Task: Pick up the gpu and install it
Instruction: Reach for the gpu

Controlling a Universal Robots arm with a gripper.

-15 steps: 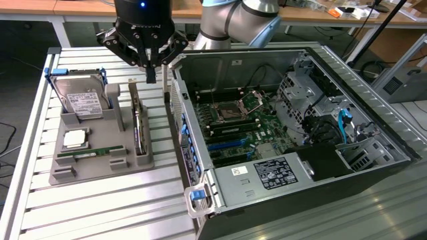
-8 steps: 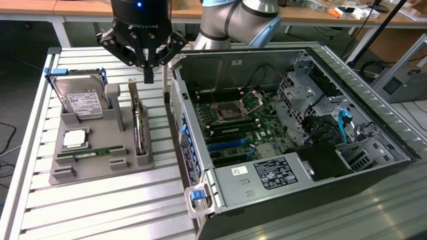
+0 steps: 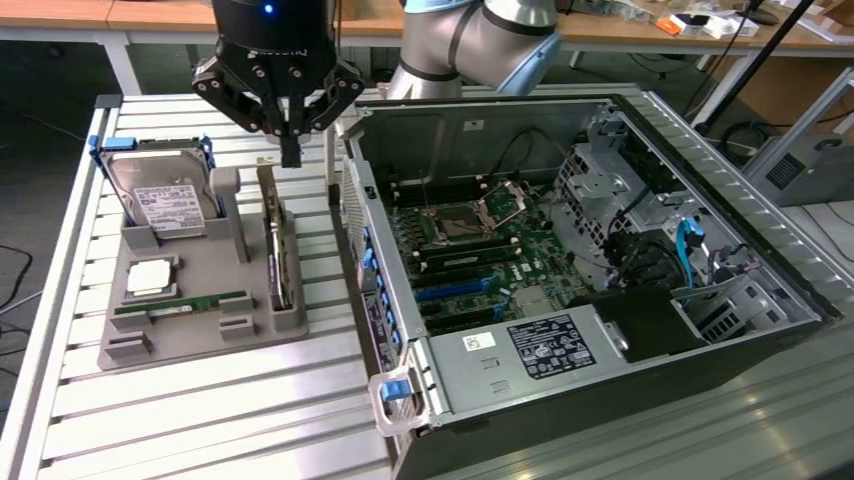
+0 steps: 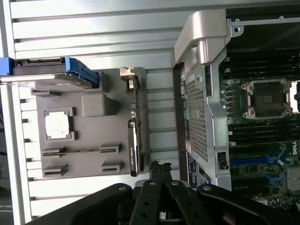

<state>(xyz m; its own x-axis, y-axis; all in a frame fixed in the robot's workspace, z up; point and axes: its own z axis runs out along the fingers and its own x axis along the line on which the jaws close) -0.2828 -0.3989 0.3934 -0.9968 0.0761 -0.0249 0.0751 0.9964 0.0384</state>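
- Slatted metal table (image 3: 200, 420) carries everything.
- Open computer case (image 3: 641, 430) lies on its side, cover off. We judge this is so the motherboard (image 3: 494, 250) faces up and its slots can be reached from above.
- Grey holder tray (image 3: 174, 335) sits just beside the case, on the exterior view's left. Each part has its own recess, presumably for a repeatable pick.
- Hard drive (image 3: 163, 200) leans in its blue-edged cradle.
- The gpu (image 3: 276, 250) stands on edge in the tray's slot nearest the case, top edge up for a pinch. It is not yet lifted.
- Gripper (image 3: 290, 155) hovers above the gpu's far end, fingers pressed together, holding nothing.
- Writing: white labels on the hard drive and the power supply (image 3: 541, 348), text too small to read. A motherboard mark in the wrist view seems to read "DELL".
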